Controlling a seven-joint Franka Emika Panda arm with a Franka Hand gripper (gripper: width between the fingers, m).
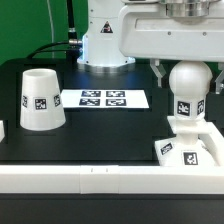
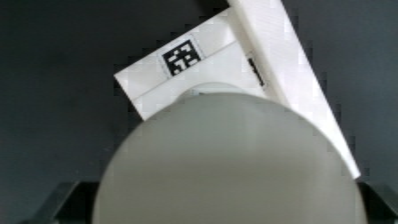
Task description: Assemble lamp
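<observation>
**Pincer (image 1: 188, 76) clamps the bulb (image 1: 190, 88) above the base (image 1: 190, 150)**

Its two dark fingers (image 1: 160, 72) close on either side of the rounded bulb. The bulb stands upright, neck down, on the stepped square base at the exterior view's right. The base sits just beside the white border rail (image 1: 90, 180) along the black bench (image 1: 110, 135). The shade (image 1: 42, 100) stands mouth-down well apart at the exterior view's left. The marker board (image 1: 103, 99) lies flat between them, farther back. In the wrist view the bulb's dome hides most of the base, leaving one tagged edge showing.

No legible text, only square tags (image 1: 37, 103).
</observation>
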